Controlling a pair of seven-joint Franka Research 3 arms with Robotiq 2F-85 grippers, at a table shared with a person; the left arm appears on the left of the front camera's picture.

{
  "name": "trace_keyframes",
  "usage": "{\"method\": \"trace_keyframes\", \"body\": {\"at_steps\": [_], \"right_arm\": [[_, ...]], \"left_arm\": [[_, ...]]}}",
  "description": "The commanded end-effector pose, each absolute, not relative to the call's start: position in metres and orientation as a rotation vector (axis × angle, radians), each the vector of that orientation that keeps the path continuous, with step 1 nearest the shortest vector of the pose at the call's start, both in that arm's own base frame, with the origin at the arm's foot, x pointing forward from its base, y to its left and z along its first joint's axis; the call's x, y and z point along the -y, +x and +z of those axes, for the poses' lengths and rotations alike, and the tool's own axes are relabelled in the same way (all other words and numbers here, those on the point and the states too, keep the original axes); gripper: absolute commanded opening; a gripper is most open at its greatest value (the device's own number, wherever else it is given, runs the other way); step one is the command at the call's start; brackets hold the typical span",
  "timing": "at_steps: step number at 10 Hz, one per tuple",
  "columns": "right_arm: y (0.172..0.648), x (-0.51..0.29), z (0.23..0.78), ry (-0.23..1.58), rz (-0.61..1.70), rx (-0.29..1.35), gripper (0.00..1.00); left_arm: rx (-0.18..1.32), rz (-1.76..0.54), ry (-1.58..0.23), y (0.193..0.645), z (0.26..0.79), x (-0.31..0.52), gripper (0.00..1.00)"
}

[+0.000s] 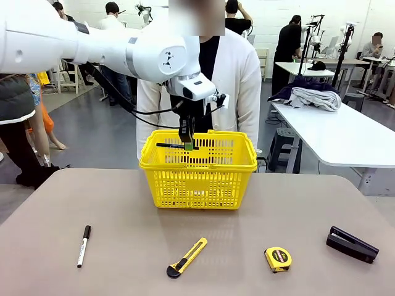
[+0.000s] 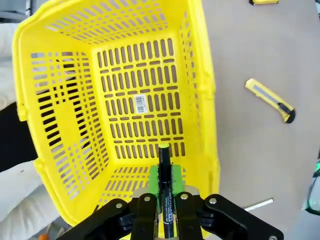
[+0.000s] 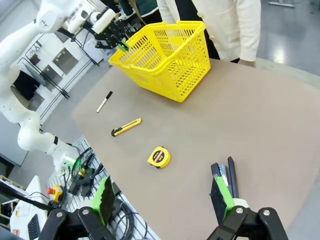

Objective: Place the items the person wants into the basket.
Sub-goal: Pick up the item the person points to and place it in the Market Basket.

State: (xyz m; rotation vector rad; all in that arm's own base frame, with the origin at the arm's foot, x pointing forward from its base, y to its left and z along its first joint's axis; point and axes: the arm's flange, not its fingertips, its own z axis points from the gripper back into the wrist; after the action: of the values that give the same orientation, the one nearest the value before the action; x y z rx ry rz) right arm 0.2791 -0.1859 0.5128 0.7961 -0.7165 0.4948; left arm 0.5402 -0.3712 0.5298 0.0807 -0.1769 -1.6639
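From the front, the left gripper (image 1: 187,145) is clamped on the dark pen (image 1: 168,146), holding it level over the mouth of the yellow basket (image 1: 197,179). The utility knife (image 1: 187,257) and the tape measure (image 1: 278,259) lie on the table (image 1: 247,216). The left wrist view adds the pen's yellowish tip above the basket's slotted floor, which carries a barcode label (image 2: 142,104). The right wrist view shows the right gripper (image 3: 161,182) spread wide and holding nothing, with the black stapler (image 3: 232,175) just beside one finger.
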Motion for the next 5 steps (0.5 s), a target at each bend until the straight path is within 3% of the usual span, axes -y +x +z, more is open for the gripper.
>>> {"method": "trace_keyframes", "body": {"at_steps": [1, 5], "right_arm": [[0.281, 0.187, 0.513, 0.812, 0.502, 0.742, 1.00], [0.281, 0.187, 0.513, 0.812, 0.502, 0.742, 1.00]], "left_arm": [[0.155, -1.685, 0.097, 0.549, 0.543, 0.372, 0.00], [0.164, -1.667, 0.075, 0.549, 0.532, 0.370, 0.00]]}}
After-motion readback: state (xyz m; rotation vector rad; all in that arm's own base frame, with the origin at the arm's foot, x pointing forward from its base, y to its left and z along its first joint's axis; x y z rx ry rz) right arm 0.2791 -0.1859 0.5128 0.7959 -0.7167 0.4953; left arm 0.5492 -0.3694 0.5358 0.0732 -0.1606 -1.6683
